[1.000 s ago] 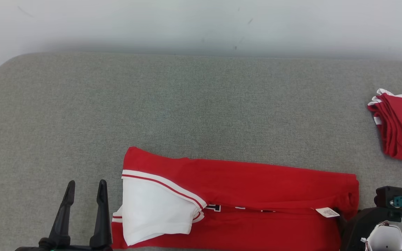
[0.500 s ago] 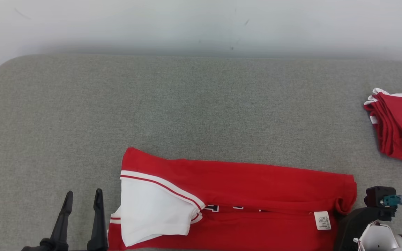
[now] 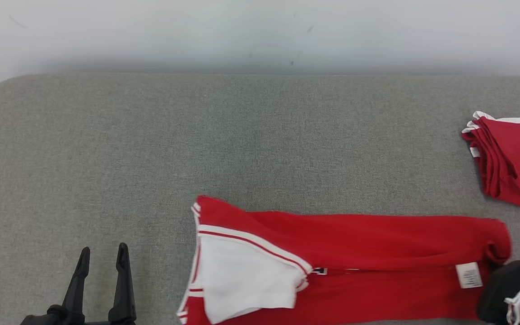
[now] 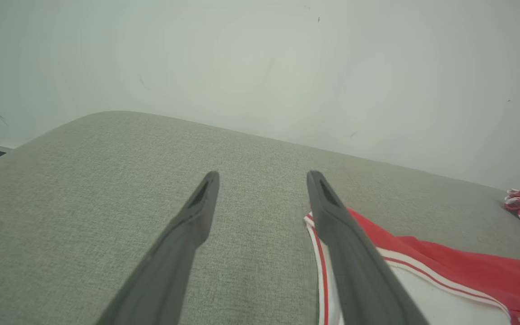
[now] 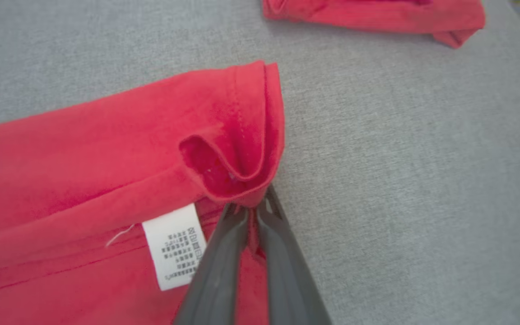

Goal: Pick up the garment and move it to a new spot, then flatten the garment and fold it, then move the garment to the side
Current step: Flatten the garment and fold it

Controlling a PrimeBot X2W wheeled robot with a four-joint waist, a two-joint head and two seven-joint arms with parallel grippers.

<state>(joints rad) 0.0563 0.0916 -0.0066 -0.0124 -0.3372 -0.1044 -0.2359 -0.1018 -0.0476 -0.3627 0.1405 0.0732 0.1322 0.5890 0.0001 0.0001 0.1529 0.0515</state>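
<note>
The garment (image 3: 355,253) is a red shirt with a white sleeve, folded into a long band near the front of the grey surface. Its sleeve end (image 4: 422,280) lies just right of my left gripper (image 3: 100,253). That gripper (image 4: 262,180) stands open over bare fabric, holding nothing. My right gripper (image 5: 250,208) is shut on the garment's (image 5: 106,158) right hem, where the cloth bunches into a small loop beside a white care label (image 5: 176,246). In the head view the right wrist's dark housing (image 3: 513,289) sits at the garment's right end, fingers hidden.
A stack of folded red garments (image 3: 513,158) lies at the right edge of the grey padded surface (image 3: 242,135); it also appears as folded red cloth (image 5: 377,13) past the right gripper. A pale wall (image 3: 260,31) runs behind.
The right gripper has shut on the hem and dragged the garment to the right. The head camera has also shifted slightly. The left gripper stays open.
</note>
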